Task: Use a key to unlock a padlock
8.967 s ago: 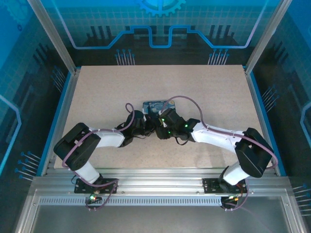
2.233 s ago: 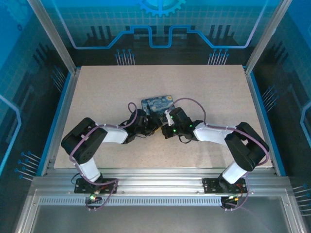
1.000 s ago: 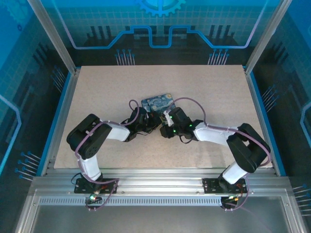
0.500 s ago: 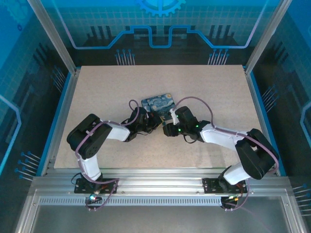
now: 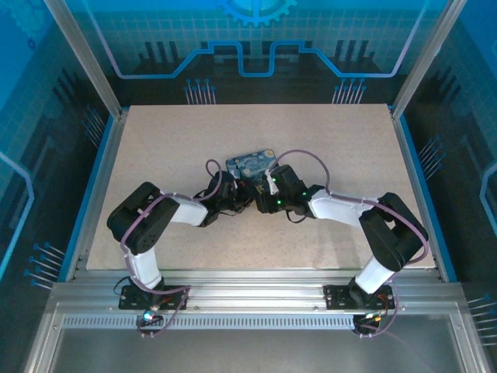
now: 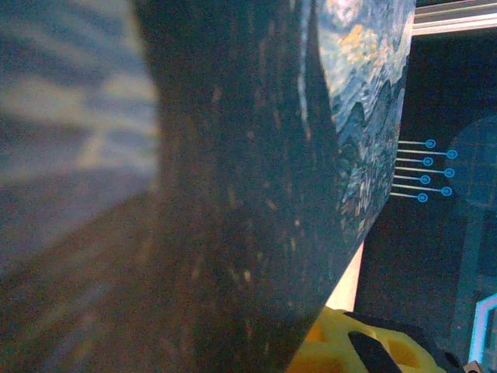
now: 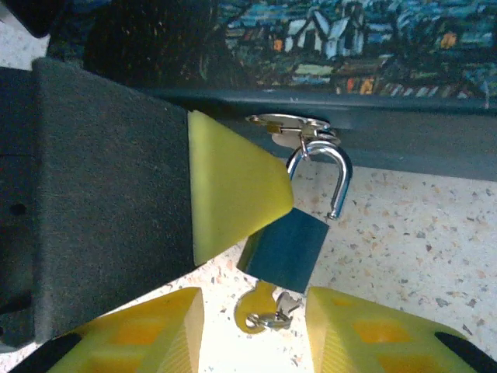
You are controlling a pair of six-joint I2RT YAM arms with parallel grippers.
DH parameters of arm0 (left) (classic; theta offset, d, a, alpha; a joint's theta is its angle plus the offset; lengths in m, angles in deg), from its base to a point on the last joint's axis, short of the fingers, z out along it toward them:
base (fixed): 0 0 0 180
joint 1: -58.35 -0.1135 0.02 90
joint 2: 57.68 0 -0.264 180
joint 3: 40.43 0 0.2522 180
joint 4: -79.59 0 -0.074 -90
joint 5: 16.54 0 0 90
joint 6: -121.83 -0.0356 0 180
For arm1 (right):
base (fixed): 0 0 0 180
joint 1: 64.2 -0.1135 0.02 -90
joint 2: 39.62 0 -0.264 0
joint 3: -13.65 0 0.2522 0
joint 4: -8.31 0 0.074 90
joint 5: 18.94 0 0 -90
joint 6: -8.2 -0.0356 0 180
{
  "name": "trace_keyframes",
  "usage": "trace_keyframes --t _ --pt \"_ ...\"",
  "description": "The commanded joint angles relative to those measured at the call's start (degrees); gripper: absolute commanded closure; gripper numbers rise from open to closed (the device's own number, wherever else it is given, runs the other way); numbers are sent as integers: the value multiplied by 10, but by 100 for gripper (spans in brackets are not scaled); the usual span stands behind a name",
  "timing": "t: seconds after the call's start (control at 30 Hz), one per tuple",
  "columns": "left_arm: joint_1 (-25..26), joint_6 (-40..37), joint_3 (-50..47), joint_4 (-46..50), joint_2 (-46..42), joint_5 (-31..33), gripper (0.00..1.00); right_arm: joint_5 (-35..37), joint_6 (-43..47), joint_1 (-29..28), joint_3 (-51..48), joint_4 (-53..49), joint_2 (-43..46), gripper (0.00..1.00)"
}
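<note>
Bench [image 5: 155,148]: pale and speckled. Both arms are bent inward over its middle, and their tips are brought close together at the near side of the box.

Left end effector [image 7: 233,203]: closed (whether anything is pinched in it cannot be told). In the right wrist view its yellow tip is pressed against the upper left corner of the padlock's body.

Box [image 5: 250,162]: dark blue with a painted night-sky print, set near the middle of the bench just beyond both end effectors. From the left wrist its side is seen very close and blurred.

Hasp [image 7: 283,123]: a small metal tab on the near edge of the box, and the shackle is hooked through it.

Padlock [image 7: 283,250]: a bluish-grey body hung from the hasp and tilted, with its bottom swung toward the lower left, between the two end effectors.

Shackle [image 7: 342,175]: a silver loop. Its right leg appears to end just clear of the body, though the gap is hard to judge.

Key [image 7: 258,305]: seated in the underside of the padlock, with a small ring [image 7: 273,318] hung from it.

Right end effector [image 7: 255,342]: open. Its yellow fingers [image 7: 373,334] are held on either side of the key, and neither is seen touching it.
</note>
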Motion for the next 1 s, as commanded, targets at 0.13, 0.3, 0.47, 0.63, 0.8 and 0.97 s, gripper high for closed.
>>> trace_keyframes --t 0.13,0.3,0.47,0.63,0.8,0.97 --pt "-1 21 -4 15 15 -19 100 18 -16 -6 25 -20 -21 62" --pt "-1 21 -5 14 14 -19 100 25 -13 -11 36 -30 -27 68" --pt "-1 23 -6 11 14 -18 100 18 -15 -10 44 -35 -38 74" --pt "-1 24 -7 6 14 -17 100 16 -21 -9 45 -31 -43 75" --pt "-1 25 -9 -1 13 -15 100 15 -23 -8 51 -40 -48 69" --pt "-1 31 -13 -17 16 -14 100 11 -30 -6 49 -41 -54 68"
